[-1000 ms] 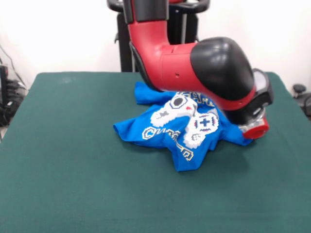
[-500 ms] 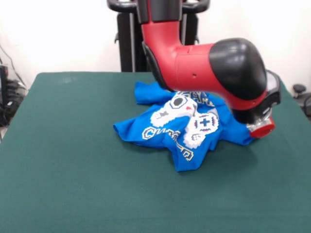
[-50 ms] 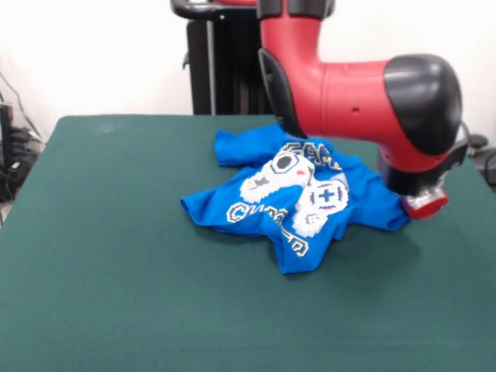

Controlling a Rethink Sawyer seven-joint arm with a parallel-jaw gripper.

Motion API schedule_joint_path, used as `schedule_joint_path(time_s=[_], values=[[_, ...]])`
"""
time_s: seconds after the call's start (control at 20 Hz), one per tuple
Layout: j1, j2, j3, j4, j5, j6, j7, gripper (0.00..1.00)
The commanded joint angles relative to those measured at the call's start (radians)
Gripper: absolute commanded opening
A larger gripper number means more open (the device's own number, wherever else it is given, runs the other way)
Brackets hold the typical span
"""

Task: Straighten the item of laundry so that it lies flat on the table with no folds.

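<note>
Crumpled bright blue T-shirt with white controller print (image 3: 294, 203) sits mid dark green felt worktop (image 3: 116, 271); gripper at the shirt's right edge, open or closed can't tell; low arm may snag shirt's edge, adding folds.

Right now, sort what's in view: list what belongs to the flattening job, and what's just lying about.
Job:
- blue T-shirt, crumpled
- green table
- robot arm

Lying about:
- cables off the table's edge
- black stand behind the table

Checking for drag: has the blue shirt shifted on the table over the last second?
No. The blue shirt keeps its crumpled outline and place on the green table; only the arm swung rightward.
</note>
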Motion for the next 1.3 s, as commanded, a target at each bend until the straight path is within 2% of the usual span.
schedule_joint_path(time_s=[0.05,0.3,0.45,0.7,0.75,0.85,1.05,1.3], values=[[0.027,0.041,-0.105,-0.001,-0.049,-0.006,0.196,0.0],[0.011,0.012,-0.095,0.015,-0.026,-0.029,0.153,0.0],[0.016,-0.022,-0.13,0.003,-0.051,0.002,0.136,0.0],[-0.011,0.017,-0.117,-0.012,-0.064,-0.067,0.064,0.0],[-0.017,0.012,-0.106,-0.01,-0.072,-0.077,0.037,1.0],[-0.052,-0.01,-0.047,0.033,-0.045,-0.116,-0.01,1.0],[-0.09,-0.079,0.058,0.078,0.047,-0.092,-0.015,1.0],[-0.132,-0.153,0.104,0.045,0.051,0.038,-0.024,1.0]])
